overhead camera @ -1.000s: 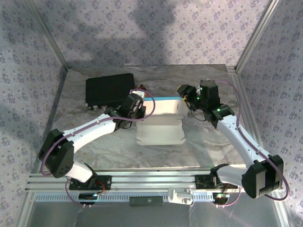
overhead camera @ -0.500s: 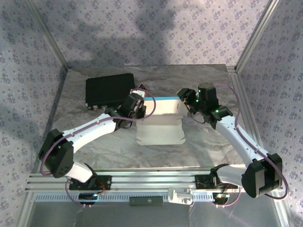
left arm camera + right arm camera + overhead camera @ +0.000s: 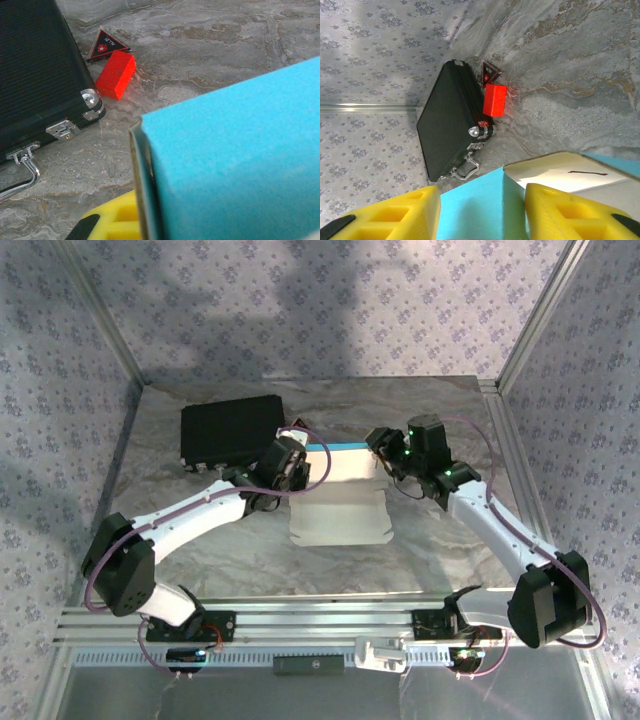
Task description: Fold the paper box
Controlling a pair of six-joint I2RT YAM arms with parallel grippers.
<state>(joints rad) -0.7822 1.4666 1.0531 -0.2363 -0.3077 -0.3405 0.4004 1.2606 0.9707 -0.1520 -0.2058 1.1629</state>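
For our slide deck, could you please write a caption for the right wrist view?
Right hand straddles a cyan corner of the paper box; black case and red block lie beyond.

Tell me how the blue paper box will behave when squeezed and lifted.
The paper box is probably light and bendy: its wall edge looks thin in the left wrist view. Half-folded and open, it would likely buckle under a squeeze. Flat-sided, it shouldn't roll.
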